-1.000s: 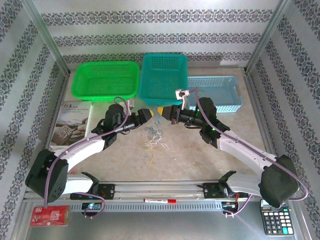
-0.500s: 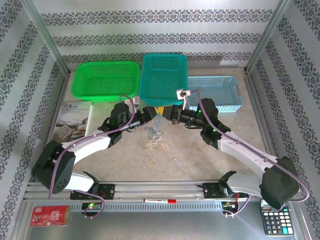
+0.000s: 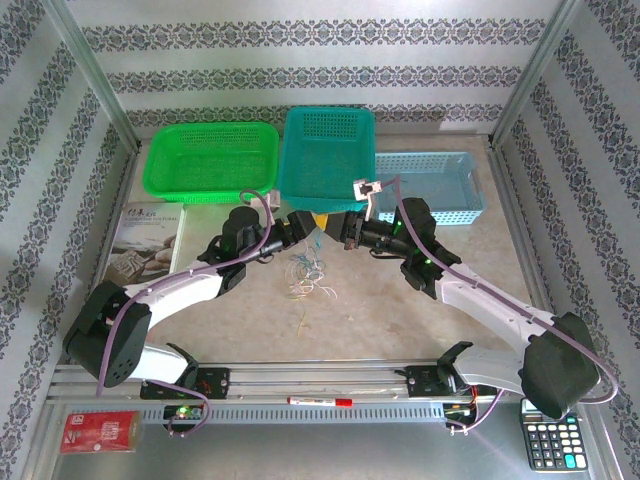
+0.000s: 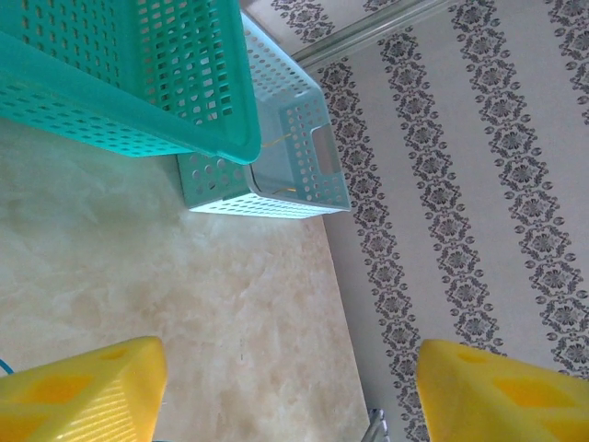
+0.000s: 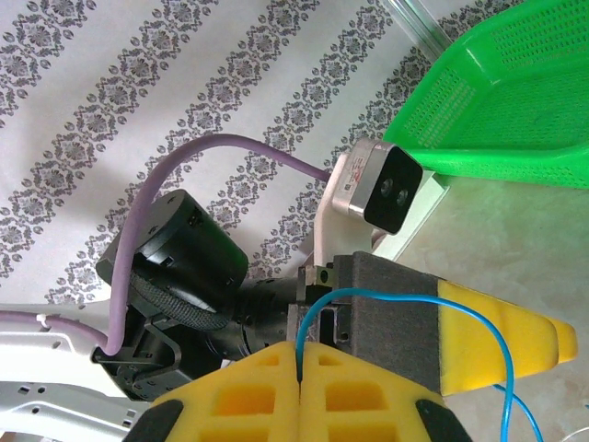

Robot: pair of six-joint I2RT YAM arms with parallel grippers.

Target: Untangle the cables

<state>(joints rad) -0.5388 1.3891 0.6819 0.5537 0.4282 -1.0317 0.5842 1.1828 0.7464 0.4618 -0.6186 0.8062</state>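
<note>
The cables (image 3: 305, 272) lie as a small curly bundle of whitish and blue wires on the table, between the two arms. One blue cable (image 5: 405, 296) rises from the bundle, and my right gripper (image 5: 301, 361) is shut on its end between the yellow fingers. From above, the right gripper (image 3: 334, 228) hovers just over the bundle's far side. My left gripper (image 3: 303, 226) faces it closely. Its yellow fingers (image 4: 83, 391) stand wide apart with only table between them. The blue cable arcs in front of one left-gripper finger (image 5: 488, 327).
A green basket (image 3: 210, 160), a teal basket (image 3: 328, 150) and a light blue basket (image 3: 430, 185) line the back. A booklet (image 3: 145, 245) lies at the left. A calculator (image 3: 550, 435), a red packet (image 3: 98, 430) and a pen (image 3: 320, 401) sit along the near rail.
The left arm has swung a little toward the back, bringing its gripper nearer the teal basket. The right gripper has hardly moved and still holds the blue cable.
</note>
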